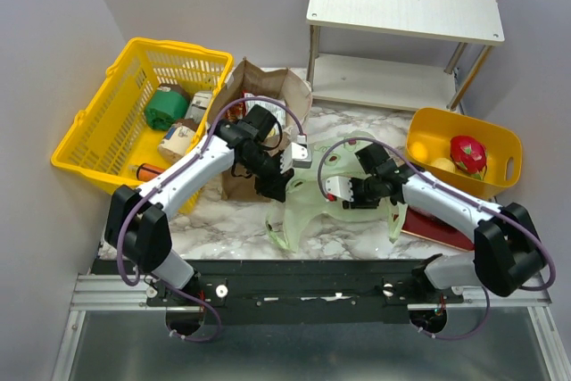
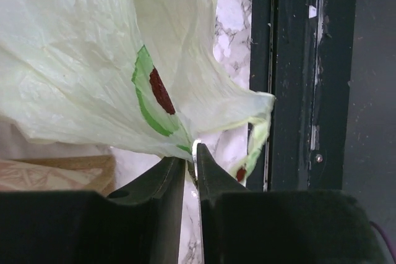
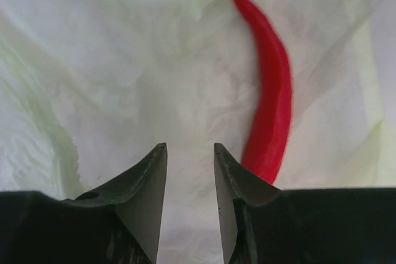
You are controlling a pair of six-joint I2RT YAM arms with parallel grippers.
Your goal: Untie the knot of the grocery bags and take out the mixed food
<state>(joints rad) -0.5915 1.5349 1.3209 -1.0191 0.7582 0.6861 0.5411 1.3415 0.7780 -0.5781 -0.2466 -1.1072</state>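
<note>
Grocery bags: the pale green plastic one (image 1: 308, 207) lies crumpled at the centre of the top view, between the two grippers. The brown paper one (image 1: 263, 86) stands just above it and to the left, mouth open. Can't make out the knot in any view.

Left gripper (image 1: 275, 186) is at the green bag's left edge. In the left wrist view its jaws (image 2: 193, 159) stand a sliver apart with bag film (image 2: 74, 60) running into the tips - can't tell if it's actually pinched.

Right gripper (image 1: 343, 192) is over the bag's middle. In the right wrist view (image 3: 190, 149) the jaws are clearly released, nothing between them, with film (image 3: 93, 60) right below. A red chili (image 3: 272, 103) lies on the film, just right of the right-hand finger.

Food already out: a dragon fruit (image 1: 467, 154) and a yellow fruit (image 1: 419, 149) sit in the yellow bin (image 1: 500, 144) at the right of the frame. A flat red tray (image 1: 446, 231) lies under the right arm, lower right.

Elsewhere - a yellow mesh basket (image 1: 98, 140) at the left holds a green can (image 1: 166, 107) and cartons. A white shelf (image 1: 401, 11) stands at the upper right. Everything sits on a marble table (image 1: 223, 220).
</note>
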